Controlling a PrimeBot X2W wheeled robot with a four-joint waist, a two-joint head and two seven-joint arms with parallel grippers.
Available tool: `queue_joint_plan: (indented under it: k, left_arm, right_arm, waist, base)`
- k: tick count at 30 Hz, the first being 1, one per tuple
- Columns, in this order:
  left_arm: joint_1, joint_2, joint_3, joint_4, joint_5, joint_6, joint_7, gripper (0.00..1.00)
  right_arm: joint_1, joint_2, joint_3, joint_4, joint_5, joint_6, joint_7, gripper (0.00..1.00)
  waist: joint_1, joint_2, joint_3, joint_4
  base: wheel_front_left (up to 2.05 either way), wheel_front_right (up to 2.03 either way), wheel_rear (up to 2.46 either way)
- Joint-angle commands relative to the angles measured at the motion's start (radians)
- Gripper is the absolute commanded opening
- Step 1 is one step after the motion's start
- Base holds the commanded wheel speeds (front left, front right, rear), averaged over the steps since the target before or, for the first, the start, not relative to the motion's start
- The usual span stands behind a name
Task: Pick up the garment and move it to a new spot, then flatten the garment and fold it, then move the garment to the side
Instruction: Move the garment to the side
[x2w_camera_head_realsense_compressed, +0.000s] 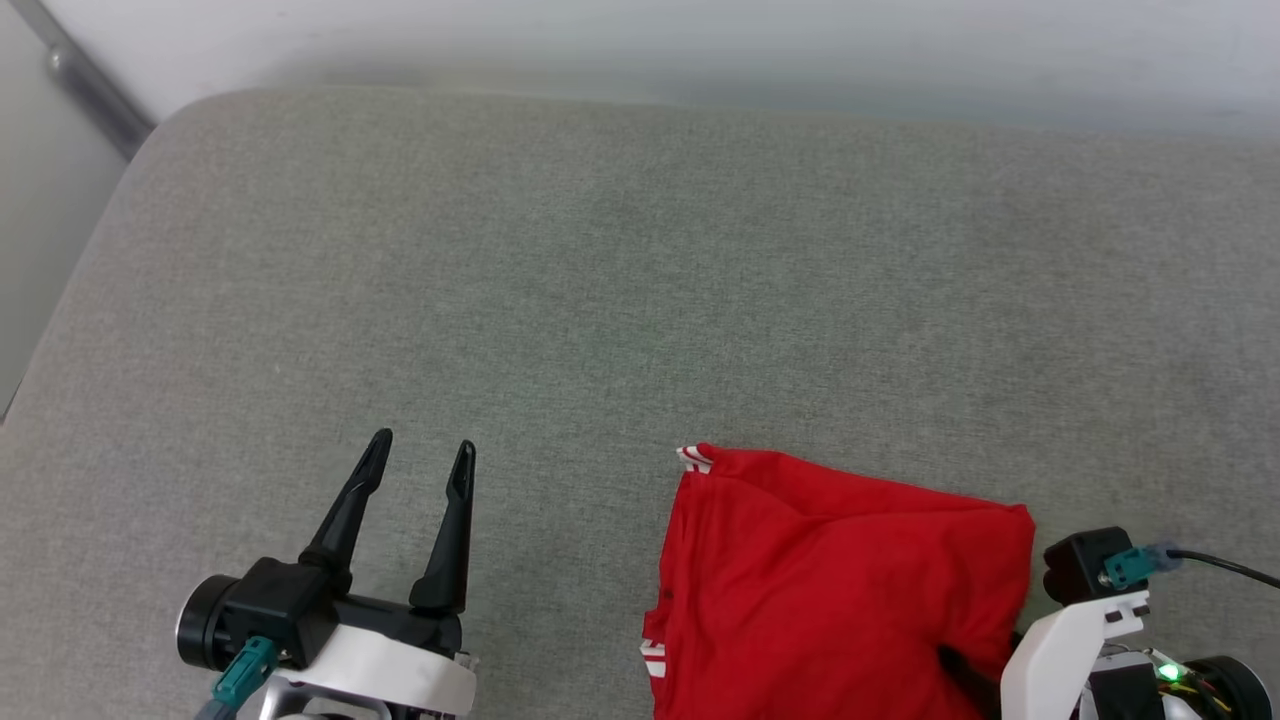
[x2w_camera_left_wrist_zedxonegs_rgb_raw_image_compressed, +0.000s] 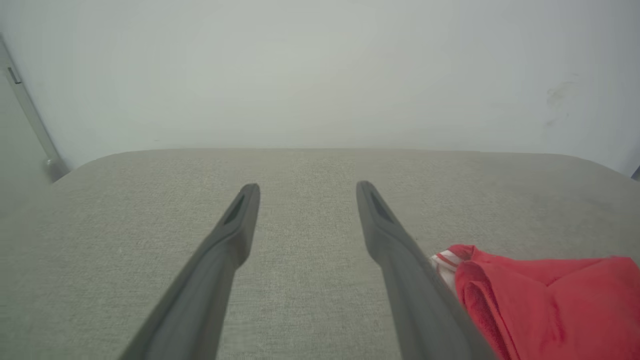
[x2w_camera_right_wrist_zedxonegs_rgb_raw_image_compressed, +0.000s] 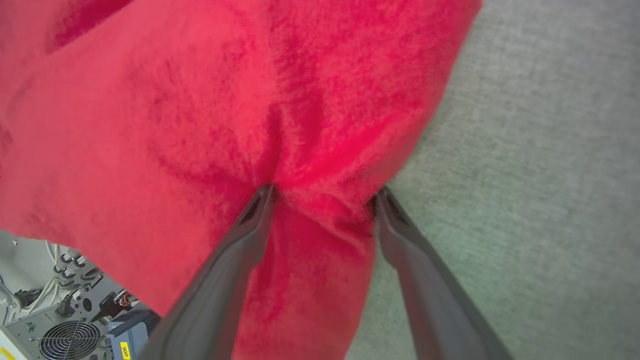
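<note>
The garment (x2w_camera_head_realsense_compressed: 840, 570) is red and lies folded at the near edge of the grey padded surface (x2w_camera_head_realsense_compressed: 600, 280), with striped trim showing at its left corners. My right gripper (x2w_camera_right_wrist_zedxonegs_rgb_raw_image_compressed: 322, 192) is open. Both fingertips press down into the red cloth (x2w_camera_right_wrist_zedxonegs_rgb_raw_image_compressed: 200, 125) near its right edge, and a puckered ridge of fabric sits between them. One dark finger (x2w_camera_head_realsense_compressed: 962, 672) of it shows on the garment in the head view. My left gripper (x2w_camera_head_realsense_compressed: 422, 447) hovers open and empty left of the garment. In the left wrist view, the garment (x2w_camera_left_wrist_zedxonegs_rgb_raw_image_compressed: 550, 300) lies just right of the left gripper (x2w_camera_left_wrist_zedxonegs_rgb_raw_image_compressed: 307, 187).
A pale wall (x2w_camera_head_realsense_compressed: 700, 50) backs the grey surface, and a metal rail (x2w_camera_head_realsense_compressed: 85, 85) runs past its far left corner. The garment's near part hangs over the front edge above my base's electronics and fan (x2w_camera_right_wrist_zedxonegs_rgb_raw_image_compressed: 70, 340). A black cable (x2w_camera_head_realsense_compressed: 1225, 568) leads off my right wrist.
</note>
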Motion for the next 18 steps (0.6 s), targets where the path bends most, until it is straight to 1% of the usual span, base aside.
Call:
queue_joint_plan:
  k: [1, 7, 8, 9, 10, 14, 18]
  left_arm:
    - [-0.013, 0.0, -0.002, 0.002, -0.001, -0.002, -0.005, 1.0]
    - [-0.026, -0.007, -0.001, -0.005, 0.009, -0.002, -0.005, 1.0]
    - [-0.026, -0.007, -0.003, -0.004, 0.01, -0.002, -0.005, 1.0]
    - [-0.026, -0.006, -0.006, -0.003, 0.009, -0.002, -0.005, 1.0]
    - [-0.026, -0.004, -0.009, -0.001, 0.009, -0.002, -0.005, 1.0]
    - [-0.011, 0.002, -0.025, 0.014, 0.01, -0.002, -0.005, 1.0]
    - [0.006, 0.01, -0.051, 0.025, 0.008, -0.002, -0.005, 1.0]
  right_arm:
    - [-0.008, 0.004, 0.012, 0.02, -0.007, 0.0, 0.002, 1.0]
    - [-0.006, 0.004, 0.078, 0.123, -0.03, 0.0, 0.003, 1.0]
    - [-0.009, 0.005, 0.087, 0.137, -0.031, 0.0, -0.003, 0.61]
    - [-0.015, 0.001, 0.096, 0.148, -0.036, 0.001, -0.008, 0.27]
    - [-0.021, -0.007, 0.108, 0.155, -0.043, 0.001, -0.016, 0.0]
    - [-0.066, -0.052, 0.131, 0.157, -0.065, -0.001, -0.06, 0.0]
    - [-0.138, -0.117, 0.185, 0.117, -0.106, -0.001, -0.088, 0.0]
  waist:
    - [0.0, 0.0, 0.008, 0.009]
    - [0.0, 0.0, 0.018, 0.02]
    - [0.0, 0.0, 0.017, 0.019]
    - [0.0, 0.0, 0.016, 0.019]
    - [0.0, 0.0, 0.014, 0.018]
    - [0.0, 0.0, -0.001, 0.0]
    - [0.0, 0.0, -0.018, -0.051]
  base:
    - [0.0, 0.0, 0.0]
    - [0.0, 0.0, 0.0]
    - [0.0, 0.0, 0.0]
    - [0.0, 0.0, 0.0]
    - [0.0, 0.0, 0.0]
    - [0.0, 0.0, 0.0]
    - [0.0, 0.0, 0.0]
